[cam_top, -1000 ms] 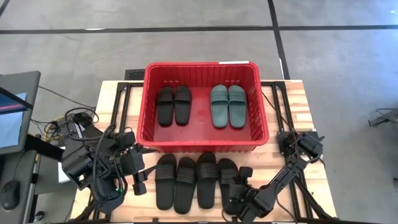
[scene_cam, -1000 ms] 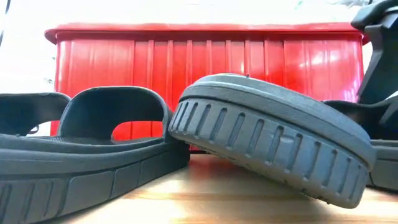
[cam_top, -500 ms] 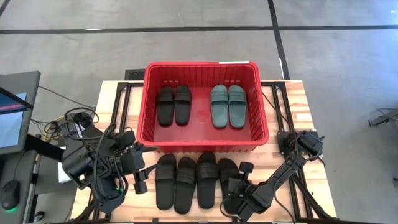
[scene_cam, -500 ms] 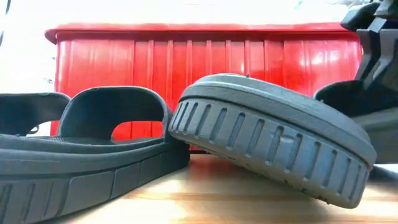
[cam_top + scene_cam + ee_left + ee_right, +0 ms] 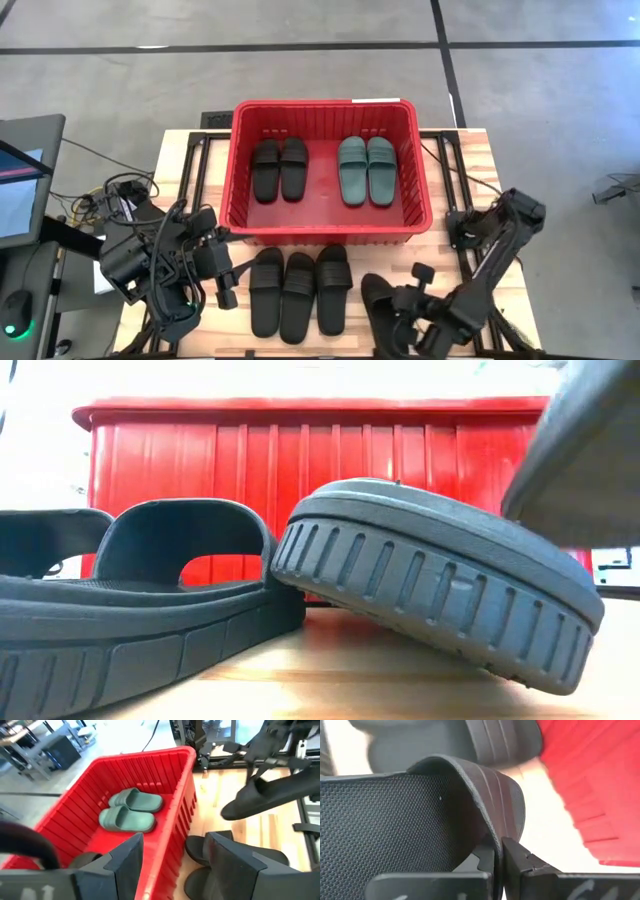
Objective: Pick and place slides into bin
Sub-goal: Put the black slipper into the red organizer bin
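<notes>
The red bin [image 5: 325,104] at the table's far middle holds a black pair [image 5: 279,168] and a teal pair [image 5: 366,170] of slides. Three black slides [image 5: 298,292] lie sole-down in a row on the table in front of it. A fourth black slide [image 5: 378,300] hangs in the air right of the row, with my right gripper [image 5: 400,312] shut on it. In the low view its sole [image 5: 590,450] fills the upper right. My left gripper [image 5: 228,270] stands open left of the row, holding nothing. My right gripper pinches the ribbed strap [image 5: 495,832] of the fourth black slide between its two fingers, at the strap's edge near where it comes down to the footbed. One finger [image 5: 482,862] lies on the strap's inner side, the other outside. The slide [image 5: 270,795] is lifted clear and tilted.
The bin's near wall [image 5: 330,450] rises right behind the row of slides. In the low view one black slide [image 5: 440,590] leans with the side of its heel on its neighbour [image 5: 150,600]. Bare wood lies right of the row. A monitor and cables sit off the table's left.
My right gripper has shut on the strap of the rightmost black slide and risen with it, going toward the table's right and near edges. That slide has left the row, is lifted clear of the table and has tipped. The other three slides lie as before.
</notes>
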Controlling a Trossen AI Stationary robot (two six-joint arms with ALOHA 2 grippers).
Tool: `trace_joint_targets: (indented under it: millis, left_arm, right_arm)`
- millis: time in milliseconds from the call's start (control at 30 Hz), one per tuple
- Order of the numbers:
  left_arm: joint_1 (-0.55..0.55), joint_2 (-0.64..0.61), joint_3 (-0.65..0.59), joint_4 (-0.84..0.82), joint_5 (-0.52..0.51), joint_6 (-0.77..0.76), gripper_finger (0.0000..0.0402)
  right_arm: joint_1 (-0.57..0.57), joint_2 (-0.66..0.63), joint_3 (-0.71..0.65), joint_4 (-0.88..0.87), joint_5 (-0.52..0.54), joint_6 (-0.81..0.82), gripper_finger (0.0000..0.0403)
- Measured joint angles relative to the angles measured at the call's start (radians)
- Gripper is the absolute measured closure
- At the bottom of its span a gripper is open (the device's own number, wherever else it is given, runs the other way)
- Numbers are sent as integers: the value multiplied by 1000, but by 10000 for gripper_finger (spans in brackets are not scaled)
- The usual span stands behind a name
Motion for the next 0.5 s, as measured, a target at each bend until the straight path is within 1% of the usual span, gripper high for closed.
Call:
trace_joint_targets:
  millis: [133,267,333,500]
  left_arm:
    - [2,0,0,0,-28,24,195]
    - [13,0,0,0,-30,48,195]
    - [19,0,0,0,-31,49,195]
    - [24,0,0,0,-32,54,195]
  right_arm:
    - [22,-97,0,47,21,21,400]
    - [26,-177,0,87,112,12,401]
    - [18,-212,1,115,145,-24,401]
    - [-27,-281,1,150,175,-132,402]
